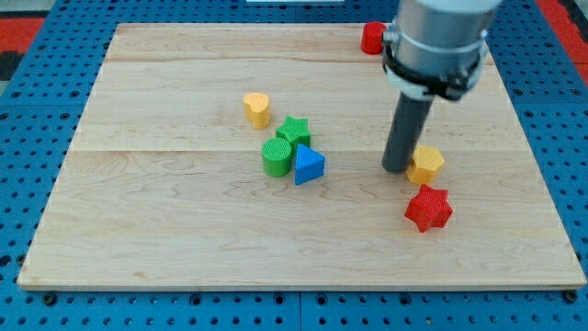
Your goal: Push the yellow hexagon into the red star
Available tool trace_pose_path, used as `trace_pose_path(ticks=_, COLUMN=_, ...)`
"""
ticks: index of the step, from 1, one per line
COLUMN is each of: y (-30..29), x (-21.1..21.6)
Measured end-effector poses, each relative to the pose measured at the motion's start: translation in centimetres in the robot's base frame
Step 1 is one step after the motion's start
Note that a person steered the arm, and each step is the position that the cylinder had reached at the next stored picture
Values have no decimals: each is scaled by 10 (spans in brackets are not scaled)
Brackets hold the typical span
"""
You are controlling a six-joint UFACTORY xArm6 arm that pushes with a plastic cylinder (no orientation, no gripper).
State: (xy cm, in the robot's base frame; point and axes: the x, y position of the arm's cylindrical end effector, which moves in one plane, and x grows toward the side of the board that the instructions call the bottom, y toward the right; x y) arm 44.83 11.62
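The yellow hexagon [426, 165] sits on the wooden board at the view's right of centre. The red star [428, 209] lies just below it, a small gap between them. My tip [397, 168] rests on the board right against the hexagon's left side, above and left of the red star.
A yellow heart [257, 108], a green star [294, 131], a green cylinder [276, 156] and a blue triangle [309, 165] cluster at the board's centre. A red block [372, 38] sits at the top edge, partly hidden by the arm. The board [184, 239] ends well to the star's right.
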Motion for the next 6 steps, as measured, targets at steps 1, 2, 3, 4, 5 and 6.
trace_pose_path(ticks=1, y=-9, x=-49)
trace_pose_path(ticks=2, y=39, x=-50)
trace_pose_path(ticks=3, y=24, x=0)
trace_pose_path(ticks=4, y=10, x=15)
trace_pose_path(ticks=5, y=18, x=-4)
trace_pose_path(ticks=6, y=-2, x=-74)
